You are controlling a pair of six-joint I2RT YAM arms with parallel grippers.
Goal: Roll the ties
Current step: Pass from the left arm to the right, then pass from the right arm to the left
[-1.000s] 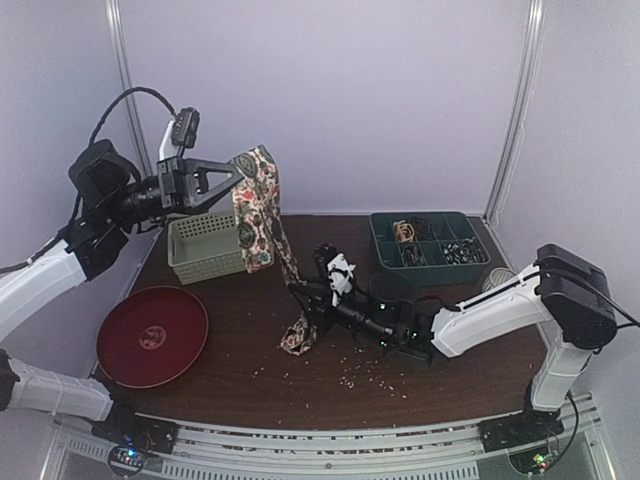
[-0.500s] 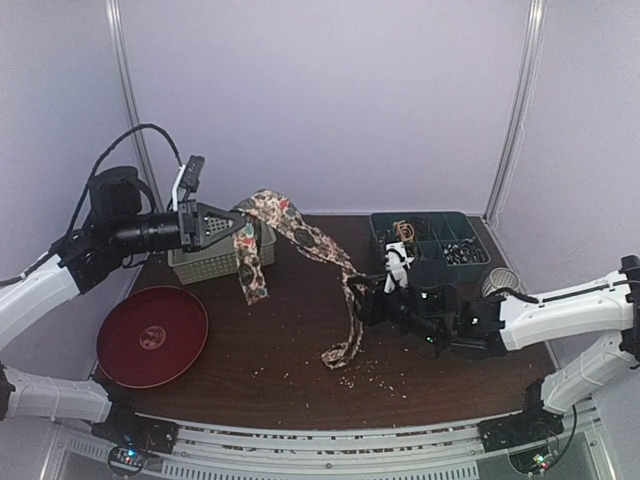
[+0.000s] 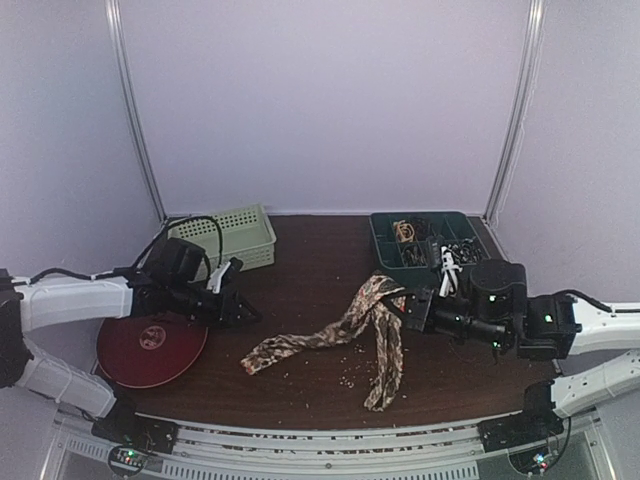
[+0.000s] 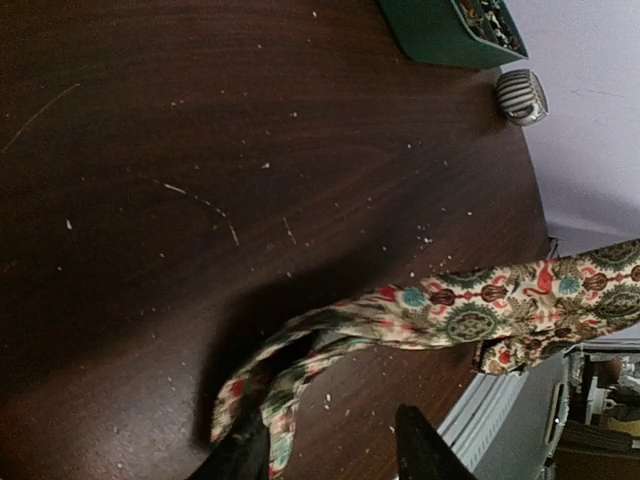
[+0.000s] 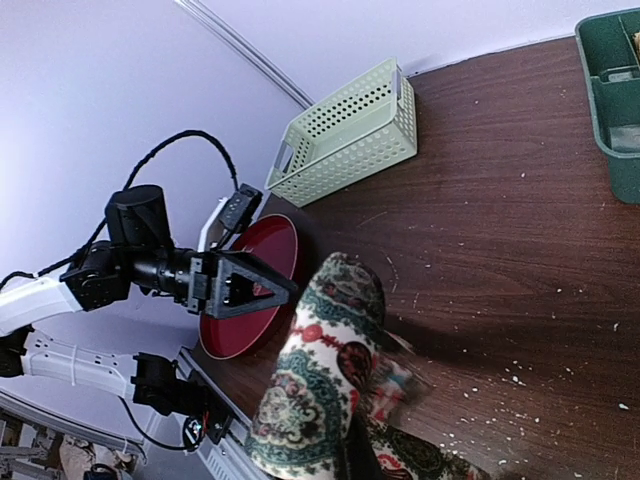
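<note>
One tie, patterned in cream, brown, red and teal, lies bent on the dark table. One stretch runs left toward the red plate, the other runs toward the front edge. My right gripper is shut on the tie at the bend, slightly above the table. In the right wrist view the cloth drapes over and hides the right gripper. My left gripper is low over the table just behind the tie's left end. In the left wrist view this gripper stands open, with the tie's end beside one finger.
A red plate sits at the front left, with a pale green basket behind it. A dark green organiser tray stands at the back right. Pale crumbs dot the table. A ribbed silver object sits near the right edge.
The tie has come down from the air onto the table. My left gripper has let go of it and dropped beside the red plate. My right gripper has carried the bend rightward.
</note>
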